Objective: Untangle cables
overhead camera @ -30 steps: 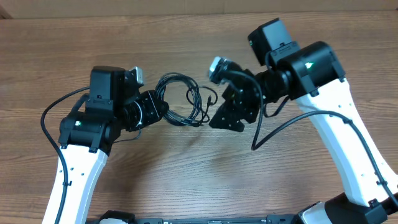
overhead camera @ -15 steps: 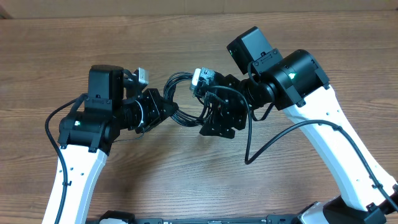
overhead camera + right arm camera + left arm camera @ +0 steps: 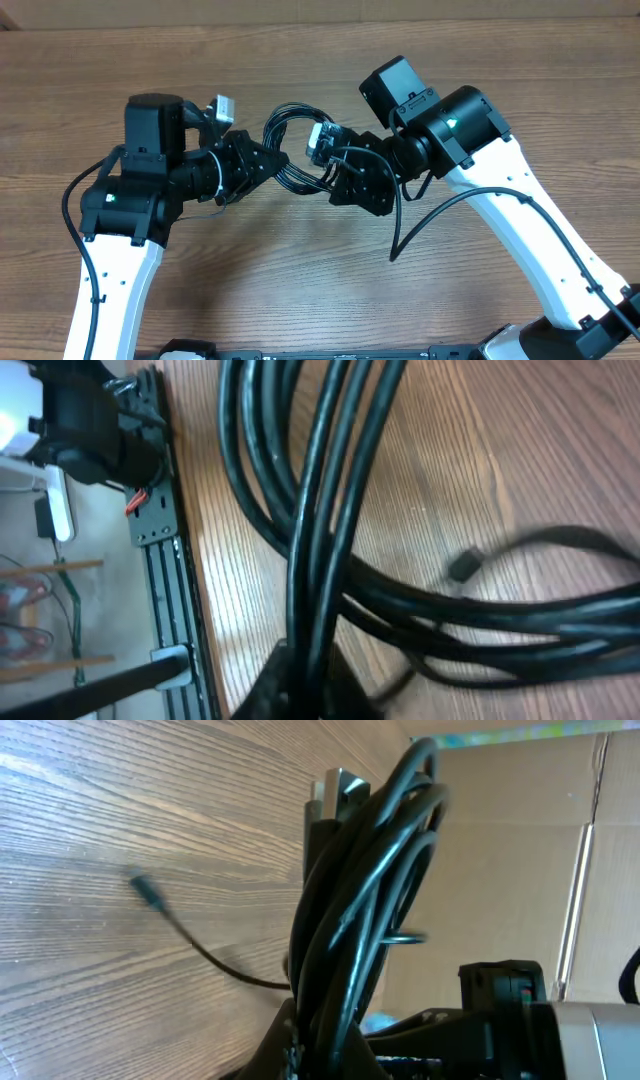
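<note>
Black cables (image 3: 296, 181), one bundle, two grips: left pincer (image 3: 268, 166) and right pincer (image 3: 335, 180).

Cables (image 3: 330, 510): in your right wrist view, cropped at the top and right edges; small plug (image 3: 461, 565) blurred.

Cables (image 3: 292, 150): you have thin black glossy cords bunched into one looped bundle, tangled. In the wrist views several strands (image 3: 320, 510) run side by side and cross each other. One loose end with a small dark plug (image 3: 143, 888) hangs from the bundle above the wood tabletop (image 3: 300, 290).
</note>
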